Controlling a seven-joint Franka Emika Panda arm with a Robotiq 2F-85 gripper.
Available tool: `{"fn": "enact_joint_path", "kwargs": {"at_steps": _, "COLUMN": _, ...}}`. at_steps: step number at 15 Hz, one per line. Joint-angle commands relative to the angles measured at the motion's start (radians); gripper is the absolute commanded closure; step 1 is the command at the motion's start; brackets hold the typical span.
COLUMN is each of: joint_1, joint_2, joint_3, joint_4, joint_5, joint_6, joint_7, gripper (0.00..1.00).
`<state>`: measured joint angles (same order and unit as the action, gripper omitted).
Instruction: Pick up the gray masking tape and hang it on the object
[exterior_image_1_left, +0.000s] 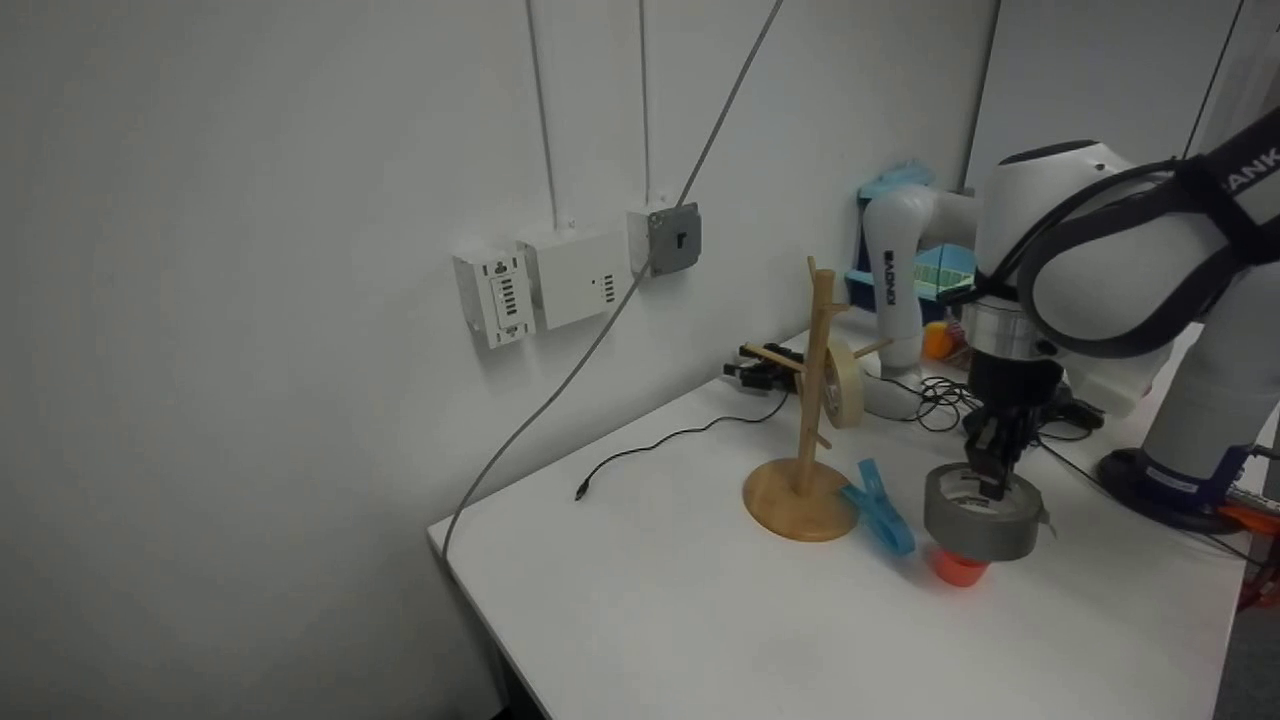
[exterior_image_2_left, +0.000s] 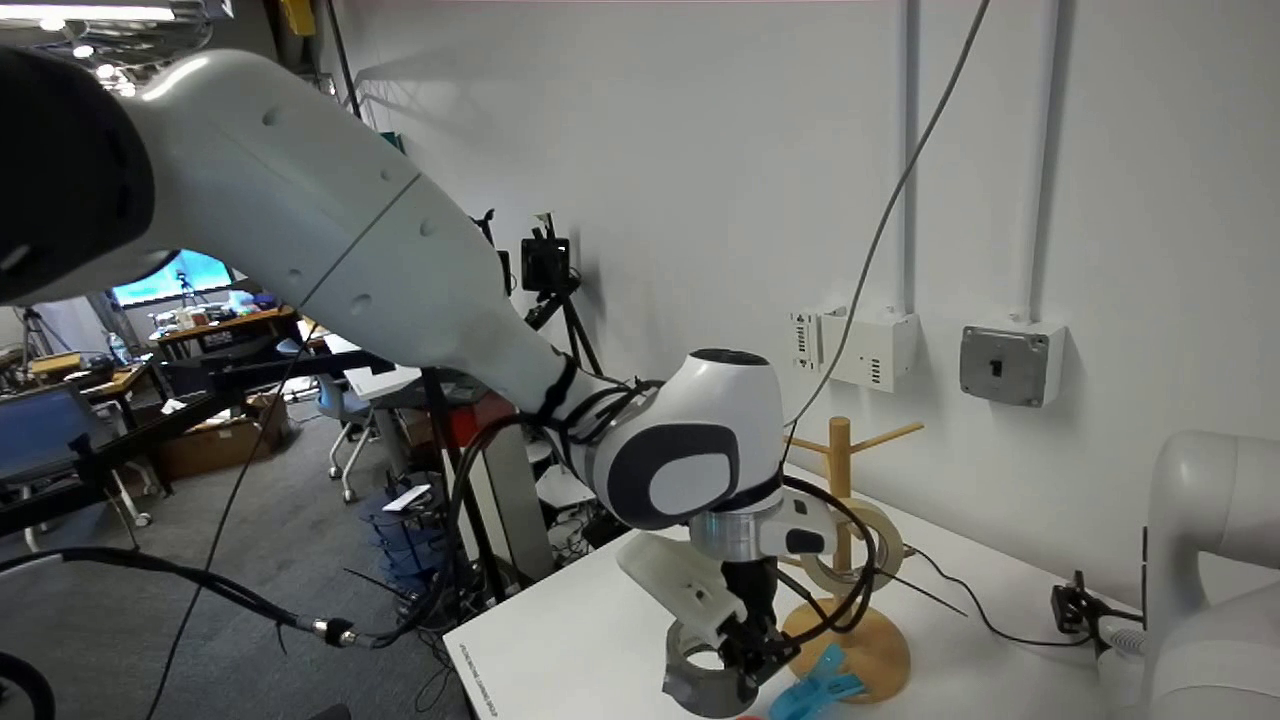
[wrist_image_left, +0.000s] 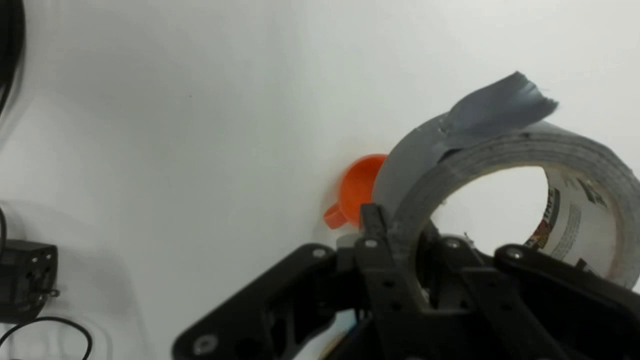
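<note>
In an exterior view, the pale wooden stand (exterior_image_1_left: 812, 400) is located left of the flat gray ring-shaped roll of masking tape (exterior_image_1_left: 985, 532), which is between the stand and the right edge of the white table (exterior_image_1_left: 640, 600). The black jointed claw (wrist_image_left: 400, 224) is clamped on the gray roll's wall, on the side toward the stand, with one finger inside the hole and one outside. The hole therefore lies beyond the claw, away from the stand, its axis close to vertical. The pegs slant outward from the post. The next move is judged to require raising the gray roll to peg height, carrying it left and turning the hole toward a free peg. The gray roll appears lifted off the table, but its underside is not plainly shown.

The stand consists of a smooth round base, thin upright post and short rod pegs. A cream ring-shaped roll of paper tape (exterior_image_1_left: 850, 390) hangs from it. A narrow blue plastic clip (exterior_image_1_left: 885, 512) lies at the base. A small, glossy orange-red cup (wrist_image_left: 361, 182) is partly hidden by the gray roll. The gray roll has a satin outer face, a pale printed core and a torn, loose tail; the tail could catch on a peg.
</note>
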<state>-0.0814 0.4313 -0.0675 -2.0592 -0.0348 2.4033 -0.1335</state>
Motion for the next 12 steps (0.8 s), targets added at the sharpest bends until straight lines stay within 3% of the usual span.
{"fn": "enact_joint_path", "kwargs": {"at_steps": 1, "joint_1": 0.029, "joint_2": -0.102, "joint_3": -0.015, "joint_4": -0.035, "joint_5": -0.075, "joint_6": -0.089, "joint_7": 0.038, "gripper": 0.96}}
{"fn": "enact_joint_path", "kwargs": {"at_steps": 6, "joint_1": 0.035, "joint_2": -0.202, "joint_3": -0.015, "joint_4": -0.028, "joint_5": -0.16, "joint_6": -0.173, "joint_7": 0.044, "gripper": 0.96}}
{"fn": "enact_joint_path", "kwargs": {"at_steps": 11, "joint_1": 0.012, "joint_2": -0.28, "joint_3": -0.016, "joint_4": -0.027, "joint_5": -0.164, "joint_6": -0.158, "joint_7": 0.021, "gripper": 0.96}}
{"fn": "enact_joint_path", "kwargs": {"at_steps": 12, "joint_1": 0.017, "joint_2": -0.231, "joint_3": -0.009, "joint_4": -0.006, "joint_5": -0.157, "joint_6": -0.155, "joint_7": 0.025, "gripper": 0.83}}
